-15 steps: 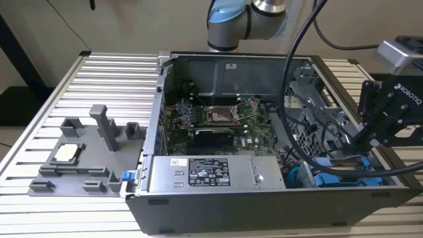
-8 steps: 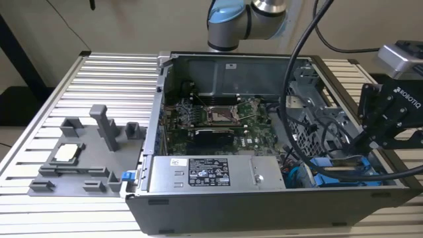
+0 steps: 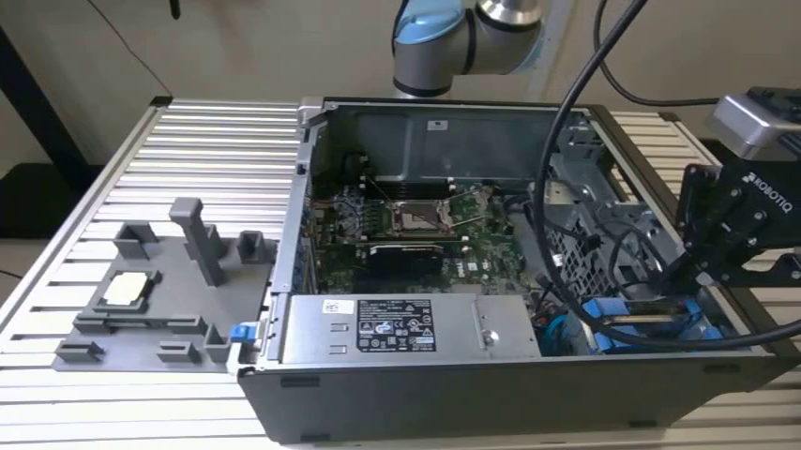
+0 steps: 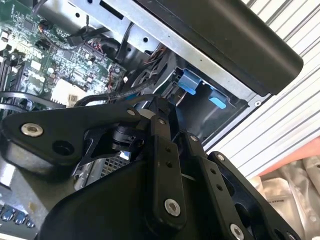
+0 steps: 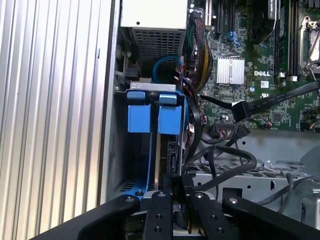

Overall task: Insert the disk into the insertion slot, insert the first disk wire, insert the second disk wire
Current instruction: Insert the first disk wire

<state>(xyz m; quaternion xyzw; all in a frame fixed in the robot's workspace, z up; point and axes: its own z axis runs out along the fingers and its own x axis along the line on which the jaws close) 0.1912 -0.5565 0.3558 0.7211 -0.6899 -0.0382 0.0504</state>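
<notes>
Disk [image 5: 169,119] sits edge-on in insertion slot [image 5: 122,150], at case [image 3: 501,398] corner | pincer [image 5: 174,181] closed at disk's end, load unclear | judgement: press straight along slot, keep loose black cables [image 5: 220,160] clear, gentle force.

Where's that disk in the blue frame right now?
In the exterior view, the disk sits inside the open computer case, in its corner at the exterior view's lower right, beside the silver power supply.
</notes>
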